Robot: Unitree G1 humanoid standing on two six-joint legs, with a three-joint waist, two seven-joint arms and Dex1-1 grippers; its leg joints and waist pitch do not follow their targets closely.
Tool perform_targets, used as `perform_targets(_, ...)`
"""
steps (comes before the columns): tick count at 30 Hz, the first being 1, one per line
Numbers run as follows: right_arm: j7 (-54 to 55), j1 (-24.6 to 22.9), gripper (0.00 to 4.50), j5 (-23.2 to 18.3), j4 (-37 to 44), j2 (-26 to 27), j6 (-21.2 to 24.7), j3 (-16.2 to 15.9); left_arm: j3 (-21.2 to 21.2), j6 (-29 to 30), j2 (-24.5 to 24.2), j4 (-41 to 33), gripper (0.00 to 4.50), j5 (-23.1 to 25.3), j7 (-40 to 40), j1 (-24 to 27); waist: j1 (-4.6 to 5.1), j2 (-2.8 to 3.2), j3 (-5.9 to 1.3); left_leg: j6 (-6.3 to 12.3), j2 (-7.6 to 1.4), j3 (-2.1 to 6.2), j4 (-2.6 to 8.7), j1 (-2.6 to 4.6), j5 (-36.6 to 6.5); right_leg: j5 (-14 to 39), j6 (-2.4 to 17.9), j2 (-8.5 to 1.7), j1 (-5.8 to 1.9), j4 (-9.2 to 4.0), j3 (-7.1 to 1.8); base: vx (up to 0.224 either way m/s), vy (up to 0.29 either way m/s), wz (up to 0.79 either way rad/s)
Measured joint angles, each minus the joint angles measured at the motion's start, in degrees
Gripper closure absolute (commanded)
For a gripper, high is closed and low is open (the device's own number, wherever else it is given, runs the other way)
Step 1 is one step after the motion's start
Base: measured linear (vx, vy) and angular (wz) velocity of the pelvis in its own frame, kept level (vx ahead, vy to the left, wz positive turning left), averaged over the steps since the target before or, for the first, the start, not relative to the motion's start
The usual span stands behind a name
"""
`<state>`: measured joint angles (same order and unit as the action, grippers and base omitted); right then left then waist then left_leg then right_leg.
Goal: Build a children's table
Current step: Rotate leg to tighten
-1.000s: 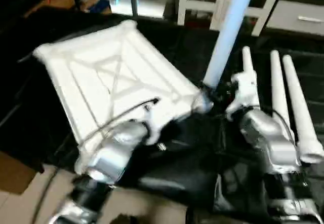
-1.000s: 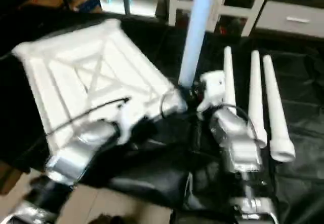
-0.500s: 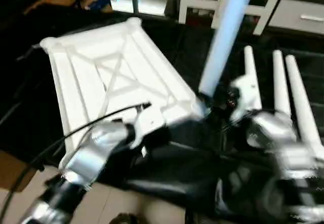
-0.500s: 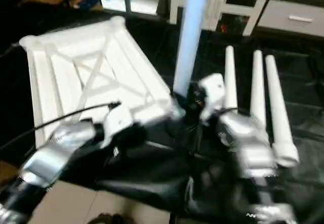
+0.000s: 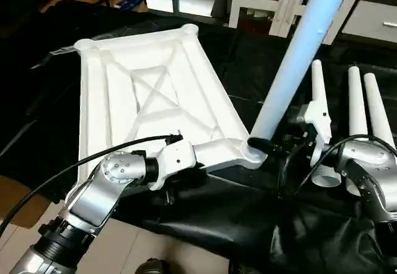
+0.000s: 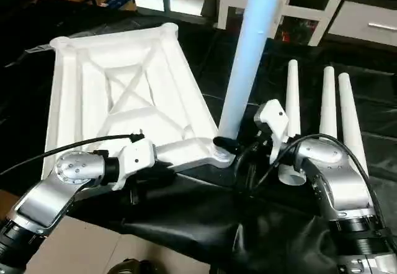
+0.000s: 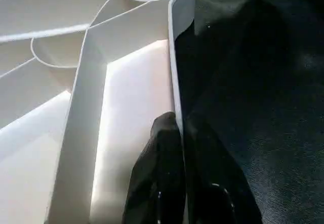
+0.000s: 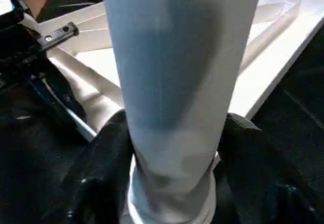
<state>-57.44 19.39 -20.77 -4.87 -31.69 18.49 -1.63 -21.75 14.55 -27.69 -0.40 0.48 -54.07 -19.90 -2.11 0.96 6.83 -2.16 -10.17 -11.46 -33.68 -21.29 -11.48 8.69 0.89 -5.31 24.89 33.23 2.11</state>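
Comparing with a second ago: I see both silver forearms swung outward to the sides. Each claw has kept its hold, and the whole view has shifted with the head.
Left claw [image 7: 178,126]: closed together on the near rim [image 7: 172,57] of the tabletop [image 5: 142,94], one finger inside the wall and one outside.
Right claw [image 8: 174,133]: clamped on the base of the standing leg [image 5: 298,57], a black finger on either side of the tube.
Leg position: rising between the right claw's fingers and leaning away from it. Its foot sits in the corner socket [image 5: 254,153] directly below the claw.
Tabletop position: lying ribbed side up on the black-draped work table [image 5: 248,57]. It stretches ahead of the left claw, with the socketed corner just beside the right claw.
Spare legs [image 5: 356,100]: three, lying side by side just outboard of the right claw and untouched.
Meaning for the task: I judge the first leg entered in its socket. I read the arm swing as a change of stance for pressing or twisting it home.
Seating depth: I cannot confirm it.
Remaining: three corner sockets to fill.
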Motion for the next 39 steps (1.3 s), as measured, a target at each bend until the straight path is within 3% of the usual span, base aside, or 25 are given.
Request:
perform_targets(6, -0.1, -0.1, 2.57, -0.7, 0.0, 0.7, 0.4, 0.1, 0.1, -0.1, -0.3, -0.1, 4.50, -0.3, -0.3, 0.3, 0.07, 0.00, 0.00, 0.01, 0.00, 0.00, 0.02, 0.02, 0.0, 0.0, 0.0, 0.00, 0.02, 0.07, 0.02, 0.000, 0.000, 0.00)
perform_targets(13, 6.0, -0.2, 2.61, -0.7, -0.4, 5.1, 1.6, 1.2, 0.6, 0.4, 0.7, 0.7, 4.50, 0.6, 1.1, 0.1, 0.52, -0.06, 0.02, -0.15, -0.04, -0.01, -0.09, 0.15, 0.0, 0.0, 0.0, 0.01, 0.00, 0.26, -0.01, 0.000, 0.000, 0.00)
perform_targets(17, 29.2, 4.0, 2.61, 3.7, -4.5, 18.6, 3.2, 4.3, 0.5, 7.7, 8.5, 3.5, 4.50, 5.0, 10.5, -3.3, 1.84, -0.14, -0.04, -0.86, -0.02, 0.12, -0.03, 0.22, 0.1, 0.1, -0.2, 0.02, 0.00, 0.24, 0.03, -0.027, -0.001, -0.05)
perform_targets(22, 48.7, 9.4, 2.61, 7.0, -11.9, 27.3, -0.1, 7.5, -0.5, 15.8, 20.1, 8.3, 4.50, 8.3, 22.0, -7.6, 1.91, -0.34, -0.25, -0.89, 0.07, 0.17, 0.16, 0.35, 0.1, 0.1, -0.3, 0.04, -0.07, -0.25, 0.04, 0.000, 0.000, 0.00)
perform_targets(25, 51.4, 11.1, 2.61, 8.0, -15.1, 28.8, -2.4, 8.1, -0.6, 16.1, 21.9, 9.5, 4.50, 8.4, 24.0, -7.9, 1.89, -0.80, -0.50, -0.88, 0.09, 0.21, 0.10, 0.30, 0.1, 0.1, -0.3, 0.03, -0.09, -0.27, 0.04, 0.000, 0.000, 0.00)
perform_targets(29, 45.9, 11.0, 2.61, 8.4, -15.4, 26.6, -3.6, 7.1, -1.0, 13.9, 18.8, 8.8, 4.50, 8.4, 21.7, -7.5, 2.01, -0.87, -0.43, -0.88, 0.08, 0.24, 0.17, 0.19, 0.1, 0.1, -0.3, 0.03, 0.04, -0.36, 0.12, 0.000, 0.000, 0.00)
perform_targets(30, 41.9, 9.9, 2.05, 8.1, -14.4, 24.0, -3.7, 5.9, -1.2, 12.4, 16.7, 7.8, 4.50, 8.1, 20.0, -6.8, 1.98, -0.86, -0.41, -0.88, 0.07, 0.29, 0.23, 0.18, 0.1, 0.1, -0.3, 0.04, 0.05, -0.35, 0.15, 0.000, 0.000, 0.00)
perform_targets(32, 36.8, 8.8, 1.84, 7.1, -13.6, 22.0, -3.8, 5.1, -1.1, 10.0, 14.2, 6.5, 4.50, 7.5, 17.3, -5.9, 1.82, -0.80, -0.37, -0.88, 0.07, 0.29, 0.42, 0.20, 0.1, 0.1, -0.3, 0.04, 0.08, -0.27, 0.15, 0.000, 0.000, 0.00)
perform_targets(36, 17.8, 3.5, 1.55, 2.2, -5.8, 10.9, -2.1, 1.1, -1.2, 2.3, 4.6, 1.7, 4.50, 3.2, 5.6, -1.8, 0.05, -0.47, -0.20, -0.84, -0.13, 0.11, 0.68, 0.16, 0.2, -0.2, -0.5, 0.09, 0.09, -0.12, 0.15, 0.051, -0.015, 0.08)
perform_targets(39, 7.4, 0.5, 1.23, 1.4, -0.2, 3.1, -1.9, -1.0, -0.3, 0.3, 1.4, 0.1, 4.50, 0.5, 0.8, -0.2, -0.62, -0.32, -0.21, -0.39, -0.14, 0.03, 0.79, 0.08, 0.1, 0.2, -0.4, 0.10, 0.14, -0.11, 0.13, 0.087, 0.000, 0.03)
